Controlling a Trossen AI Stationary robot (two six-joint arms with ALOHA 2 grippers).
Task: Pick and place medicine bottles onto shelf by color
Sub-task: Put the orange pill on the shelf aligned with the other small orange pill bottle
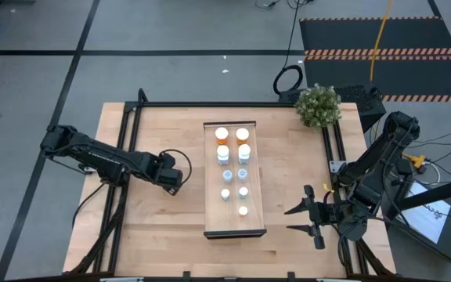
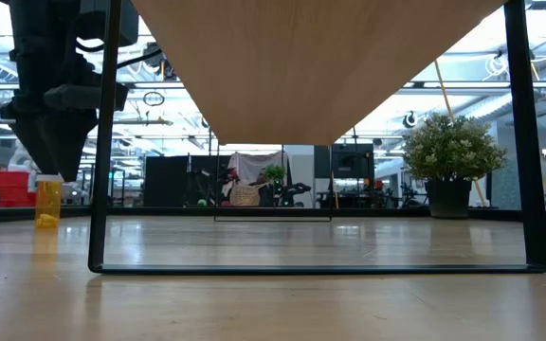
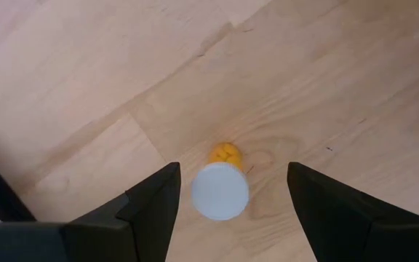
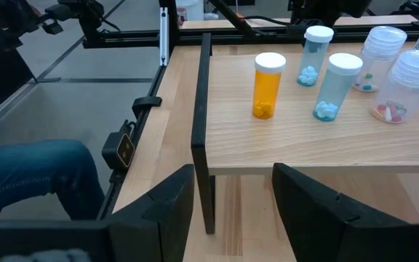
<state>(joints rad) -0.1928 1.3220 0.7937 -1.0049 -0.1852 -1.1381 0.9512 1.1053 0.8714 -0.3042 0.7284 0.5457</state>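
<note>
One orange medicine bottle (image 3: 220,191) with a white cap stands upright on the table top, left of the shelf (image 1: 211,211). My left gripper (image 3: 233,169) hangs over it, pointing down and open. Its fingers stand on either side of the cap without touching it. In the low view the bottle (image 2: 48,201) stands just under that gripper (image 2: 53,161). The shelf is a raised light-wood board on dark legs. It bears several capped bottles: orange ones (image 1: 221,135) at the far end, bluish ones (image 1: 243,192) nearer. My right gripper (image 1: 308,217) waits open, right of the shelf's near end.
A potted plant (image 1: 318,105) stands at the table's far right corner. The shelf's dark leg frame (image 2: 102,189) stands well to the right of the orange bottle. In the right wrist view a person's blue-clad leg (image 4: 35,182) shows beyond the table edge. Bare table lies left of the shelf.
</note>
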